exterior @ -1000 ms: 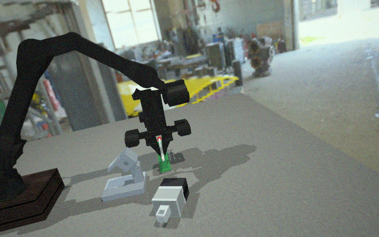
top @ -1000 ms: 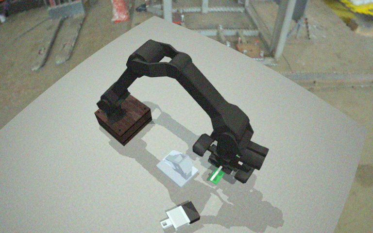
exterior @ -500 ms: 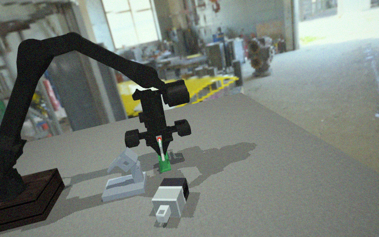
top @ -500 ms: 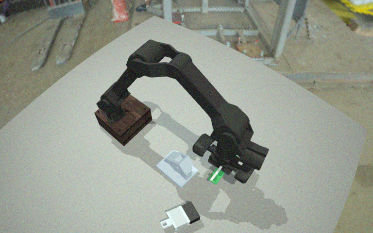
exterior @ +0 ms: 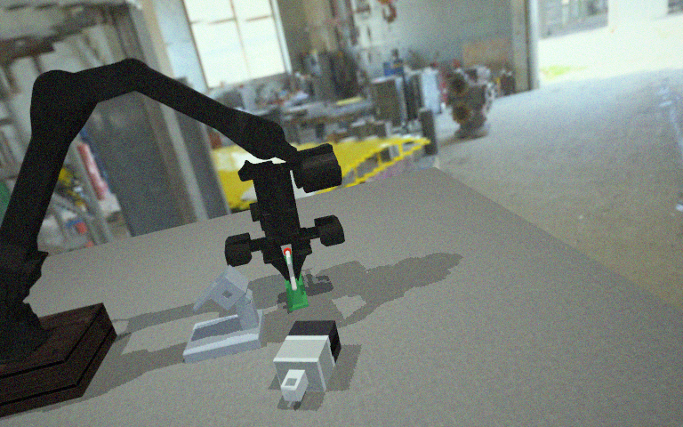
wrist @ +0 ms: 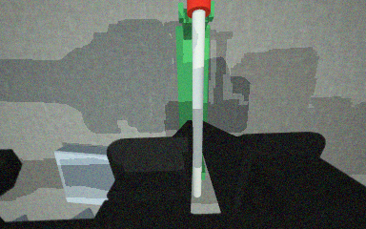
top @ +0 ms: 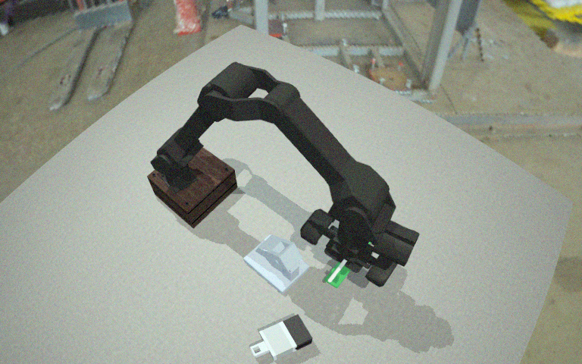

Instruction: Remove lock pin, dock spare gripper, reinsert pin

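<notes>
Lock pin [top: 337, 271] [exterior: 290, 269] [wrist: 197, 86] first, since that's what this is about: just one, white shaft, red head, held out to the right of the mount [top: 266, 268] [exterior: 221, 350] [wrist: 86, 197] in the top view, so it's out of the socket [exterior: 216, 287]. There's one green piece [top: 339, 280] [exterior: 298, 302] [wrist: 185, 72] right by the shaft; can't tell whether the two are joined.

Count for the rest: one mount with one socket, one spare gripper [top: 279, 339] [exterior: 301, 355] with one spigot [top: 258, 348] [exterior: 293, 385], one arm [top: 308, 137] [exterior: 201, 108] on one wooden block [top: 225, 169] [exterior: 90, 326]. From the top, the spare gripper lies below the mount, well apart from it and undocked, dark end nearer the mount than the spigot. The wooden block is up and to the left of the mount.

Now the jaws: the gripper [top: 348, 262] [exterior: 293, 279] [wrist: 193, 124] is clamped on the pin, tips nearly together. In the wrist view the shaft runs lengthwise across the middle of the fingertips, red head out beyond them, plain end back toward the gripper body. The exact contact spot is hidden, sorry.
</notes>
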